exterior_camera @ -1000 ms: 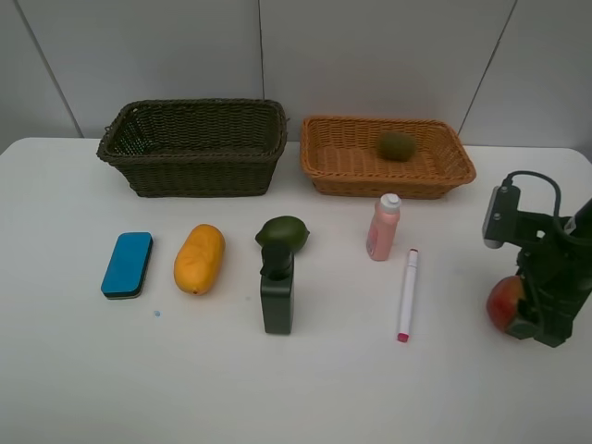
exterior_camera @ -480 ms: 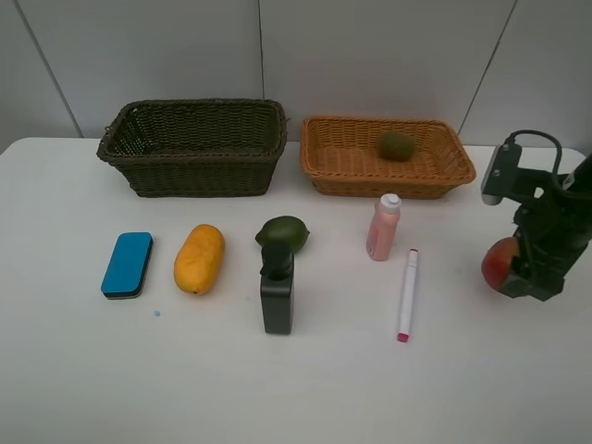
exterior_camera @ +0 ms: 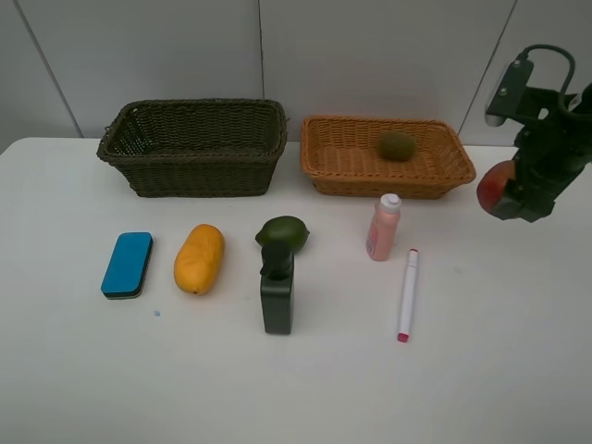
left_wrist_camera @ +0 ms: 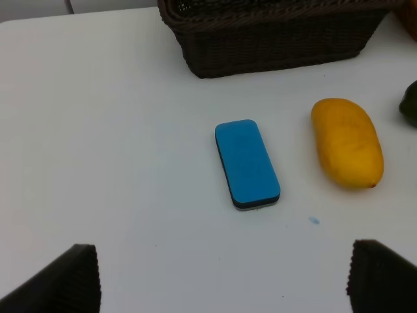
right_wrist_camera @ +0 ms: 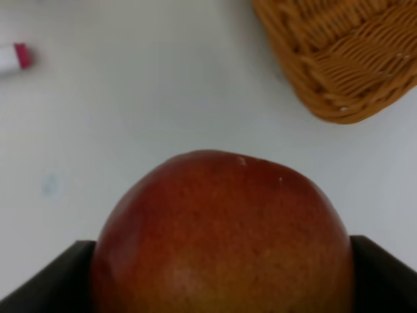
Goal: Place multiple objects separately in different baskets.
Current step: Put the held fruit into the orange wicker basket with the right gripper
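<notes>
Right pincer [exterior_camera: 507, 192] grips the red pomegranate [exterior_camera: 494, 185] between its dark jaws, spread wide by the fruit, and holds it up off the white table [exterior_camera: 74, 370], just beyond the right end of the orange-tan basket [exterior_camera: 388, 183]. From where I stand, a brown kiwi [exterior_camera: 396, 145] lies inside that basket, toward its far right part. Over on the left, the left pincer [left_wrist_camera: 225, 280] hangs with its jaws gaping wide above bare table, on the near side of the blue eraser block [exterior_camera: 128, 264]. Just right of the eraser lies the orange-yellow mango [exterior_camera: 199, 258], and the dark olive-brown basket [exterior_camera: 194, 171] sits beyond both, at the far side. In the middle, the green avocado [exterior_camera: 283, 231] lies behind the dark green bottle [exterior_camera: 277, 296], which stands on its near side. Further right stands the pink bottle [exterior_camera: 383, 228] with its white cap, just in front of the orange-tan basket, and the white-pink marker [exterior_camera: 407, 294] lies near it, pink tip pointing at me. Any print on the bottles or marker is too small to read.
</notes>
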